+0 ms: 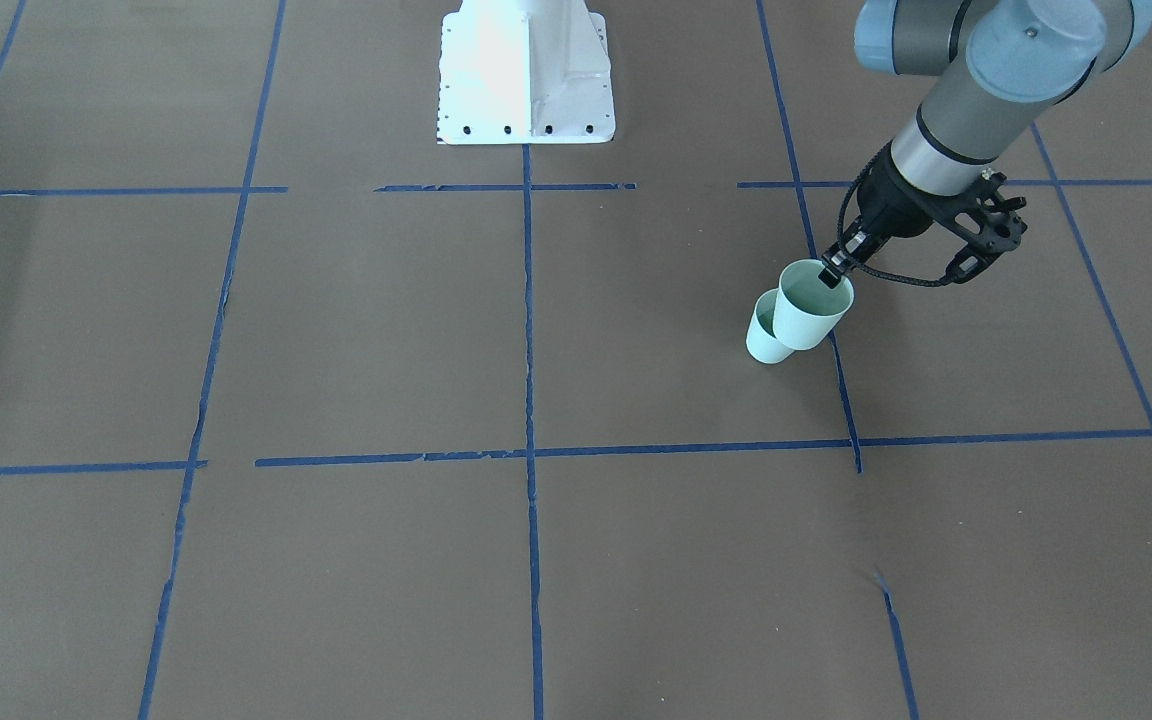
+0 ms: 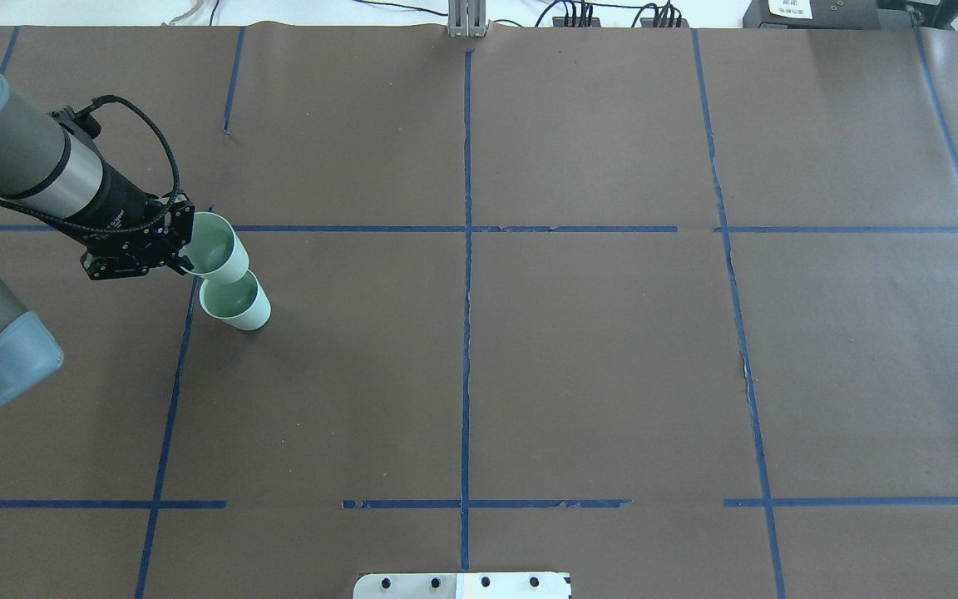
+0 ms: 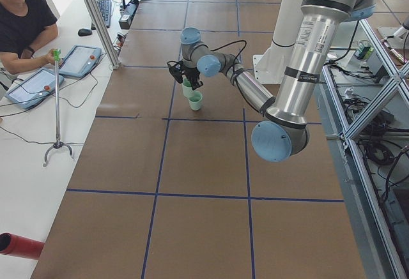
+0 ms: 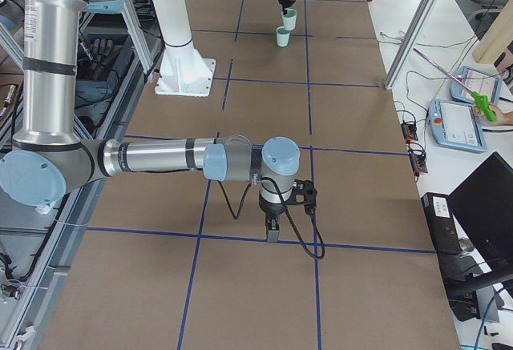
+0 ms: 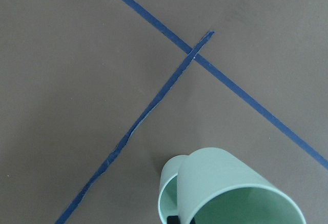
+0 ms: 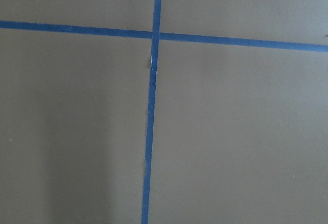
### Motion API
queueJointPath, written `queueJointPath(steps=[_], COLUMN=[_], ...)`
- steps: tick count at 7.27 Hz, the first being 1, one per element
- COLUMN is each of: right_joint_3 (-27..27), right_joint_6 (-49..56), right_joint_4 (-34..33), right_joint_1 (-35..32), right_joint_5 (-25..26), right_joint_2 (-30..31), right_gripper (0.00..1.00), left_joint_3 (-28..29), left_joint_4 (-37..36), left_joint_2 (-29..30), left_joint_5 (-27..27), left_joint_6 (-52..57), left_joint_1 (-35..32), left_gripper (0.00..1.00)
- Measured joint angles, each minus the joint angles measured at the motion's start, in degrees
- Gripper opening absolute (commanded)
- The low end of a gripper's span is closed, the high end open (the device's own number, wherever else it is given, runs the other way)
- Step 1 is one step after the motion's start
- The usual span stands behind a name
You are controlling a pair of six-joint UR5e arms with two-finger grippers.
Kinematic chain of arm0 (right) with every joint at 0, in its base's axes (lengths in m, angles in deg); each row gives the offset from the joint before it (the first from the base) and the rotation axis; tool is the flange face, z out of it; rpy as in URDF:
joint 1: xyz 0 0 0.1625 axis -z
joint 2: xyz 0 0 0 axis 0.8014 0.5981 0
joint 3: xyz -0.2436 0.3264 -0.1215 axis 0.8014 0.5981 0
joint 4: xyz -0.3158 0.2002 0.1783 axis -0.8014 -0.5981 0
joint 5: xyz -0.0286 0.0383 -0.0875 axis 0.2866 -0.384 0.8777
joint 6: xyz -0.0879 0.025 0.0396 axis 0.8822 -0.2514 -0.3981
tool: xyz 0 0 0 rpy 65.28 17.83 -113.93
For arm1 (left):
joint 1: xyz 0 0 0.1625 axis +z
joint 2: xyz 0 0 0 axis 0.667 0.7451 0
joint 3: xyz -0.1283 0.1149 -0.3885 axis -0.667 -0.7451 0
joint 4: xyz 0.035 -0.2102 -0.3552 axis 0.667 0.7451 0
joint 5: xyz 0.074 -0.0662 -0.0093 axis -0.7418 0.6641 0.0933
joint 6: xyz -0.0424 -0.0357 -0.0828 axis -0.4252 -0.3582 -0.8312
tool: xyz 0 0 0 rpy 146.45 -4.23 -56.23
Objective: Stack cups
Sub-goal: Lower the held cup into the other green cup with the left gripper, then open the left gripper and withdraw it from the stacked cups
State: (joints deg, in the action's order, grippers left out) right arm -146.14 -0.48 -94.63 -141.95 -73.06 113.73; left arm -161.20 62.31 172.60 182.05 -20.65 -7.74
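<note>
Two pale mint-green cups are near the table's left side. One cup (image 2: 238,302) stands upright on the brown table. My left gripper (image 2: 184,249) is shut on the rim of the other cup (image 2: 217,247) and holds it about upright, raised just beside and partly over the standing cup. In the front view the held cup (image 1: 812,305) overlaps the standing cup (image 1: 764,335). In the left wrist view the held cup (image 5: 230,183) hides most of the standing cup (image 5: 166,193). My right gripper (image 4: 272,230) shows only in the exterior right view, low over the table; I cannot tell if it is open.
Blue tape lines (image 2: 466,249) divide the brown table into squares. The white robot base (image 1: 526,70) stands at the robot's edge. An operator (image 3: 25,23) sits with tablets beyond the far edge. The right wrist view shows only table and a tape cross (image 6: 154,34).
</note>
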Motion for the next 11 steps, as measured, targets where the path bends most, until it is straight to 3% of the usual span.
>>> queueJointPath(steps=[5,6,8,11], right_joint_3=[0.0,0.0,0.0,0.0], right_joint_6=[0.0,0.0,0.0,0.0], right_joint_4=[0.0,0.0,0.0,0.0], right_joint_1=[0.0,0.0,0.0,0.0], right_joint_5=[0.0,0.0,0.0,0.0], right_joint_2=[0.0,0.0,0.0,0.0], right_gripper=[1.00,1.00,1.00,1.00], left_joint_3=[-0.7,-0.6,-0.5,-0.4], left_joint_4=[-0.1,-0.1,0.0,0.0], left_joint_2=[-1.1,-1.2,-1.2,-1.2], left_joint_5=[0.3,0.3,0.3,0.2], left_joint_6=[-0.1,-0.1,0.1,0.3], left_joint_1=[1.6,1.7,1.7,1.6], left_gripper=[0.00,0.16,1.00,1.00])
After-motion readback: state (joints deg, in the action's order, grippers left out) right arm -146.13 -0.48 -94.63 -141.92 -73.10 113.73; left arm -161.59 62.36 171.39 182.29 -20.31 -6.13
